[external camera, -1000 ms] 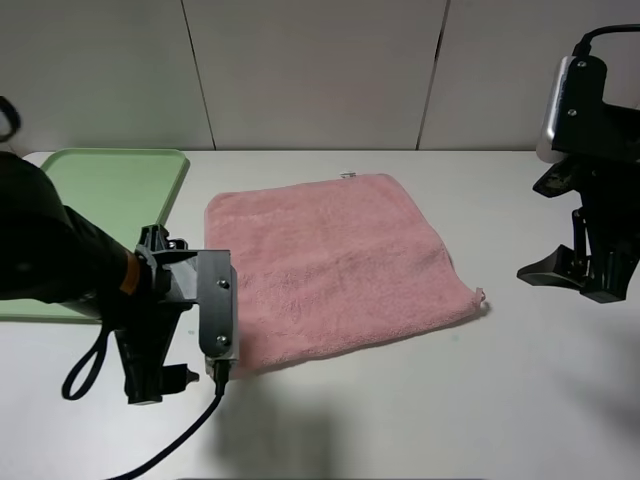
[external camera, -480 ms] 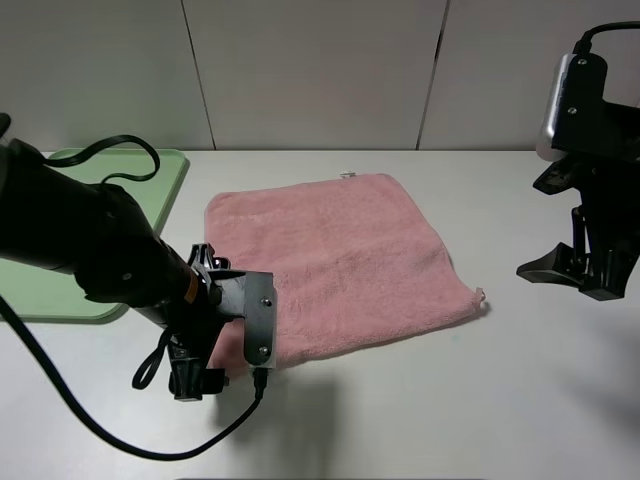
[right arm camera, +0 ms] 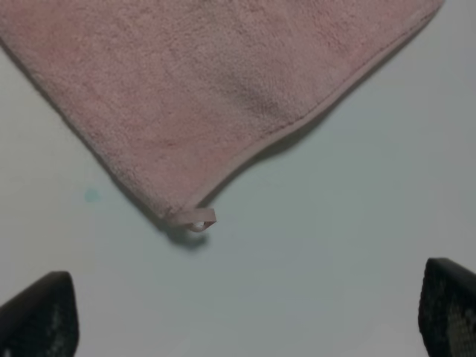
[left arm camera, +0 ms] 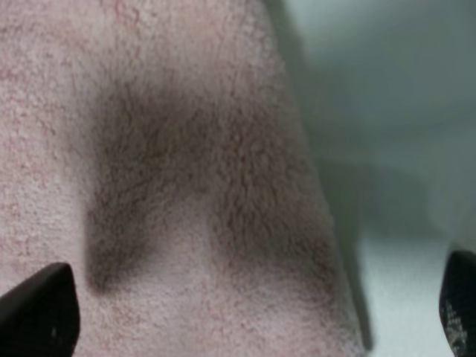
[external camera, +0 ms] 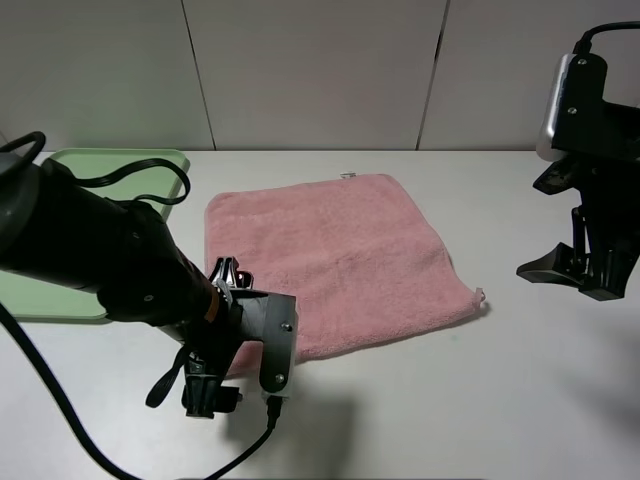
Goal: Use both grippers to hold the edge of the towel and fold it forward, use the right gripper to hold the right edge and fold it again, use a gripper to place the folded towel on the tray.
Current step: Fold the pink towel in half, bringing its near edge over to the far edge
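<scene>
The left gripper (left arm camera: 249, 312), jaws spread, was poised over the near-left corner of the towel (external camera: 330, 260), laid flat mid-bench. It was judged light, limp, best pinched at its near corners. On the right gripper (right arm camera: 242, 312), jaws were likewise spread.

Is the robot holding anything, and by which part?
Nothing is held: the left end effector hangs open over the towel's edge, the right end effector open over the table.
</scene>
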`<state>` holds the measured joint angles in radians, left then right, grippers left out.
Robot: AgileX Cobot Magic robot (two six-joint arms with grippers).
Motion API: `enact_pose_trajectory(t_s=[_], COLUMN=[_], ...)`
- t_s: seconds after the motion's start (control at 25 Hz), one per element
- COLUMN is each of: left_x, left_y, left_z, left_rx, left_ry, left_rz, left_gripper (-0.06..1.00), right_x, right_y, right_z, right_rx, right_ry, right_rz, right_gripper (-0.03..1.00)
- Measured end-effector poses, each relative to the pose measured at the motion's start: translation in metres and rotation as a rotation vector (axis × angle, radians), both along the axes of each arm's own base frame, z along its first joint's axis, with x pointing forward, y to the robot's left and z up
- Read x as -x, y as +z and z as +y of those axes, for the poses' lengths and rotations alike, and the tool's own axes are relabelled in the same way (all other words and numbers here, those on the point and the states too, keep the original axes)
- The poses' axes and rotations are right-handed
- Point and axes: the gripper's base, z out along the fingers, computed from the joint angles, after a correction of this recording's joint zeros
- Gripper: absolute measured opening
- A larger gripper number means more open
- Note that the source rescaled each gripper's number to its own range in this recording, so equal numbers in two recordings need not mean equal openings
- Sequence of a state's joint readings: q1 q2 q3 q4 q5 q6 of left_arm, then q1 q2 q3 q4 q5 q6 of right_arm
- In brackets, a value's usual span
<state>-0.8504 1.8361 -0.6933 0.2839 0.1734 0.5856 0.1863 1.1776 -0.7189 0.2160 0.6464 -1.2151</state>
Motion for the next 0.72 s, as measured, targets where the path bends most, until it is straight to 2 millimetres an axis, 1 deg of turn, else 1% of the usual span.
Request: enact_pose_trajectory(t_s=[0.36, 0.72], left_x=[-0.0012, -0.0018], left_y=[-0.0056, -0.0071], left_z=[-0.0014, -0.0019], left_rx=[-0.026, -0.033], left_ry=[0.008, 0.014], left_rz=[0.02, 0.028], left_gripper=[0.98, 0.98], right_x=[0.0, -0.0008], right_y=[0.0, -0.0013], right_z=[0.0001, 0.0002], right_rx=[-0.001, 0.001], right_ry=[0.0, 0.0], right_rz=[0.0, 0.005], right_gripper=[1.0, 1.0])
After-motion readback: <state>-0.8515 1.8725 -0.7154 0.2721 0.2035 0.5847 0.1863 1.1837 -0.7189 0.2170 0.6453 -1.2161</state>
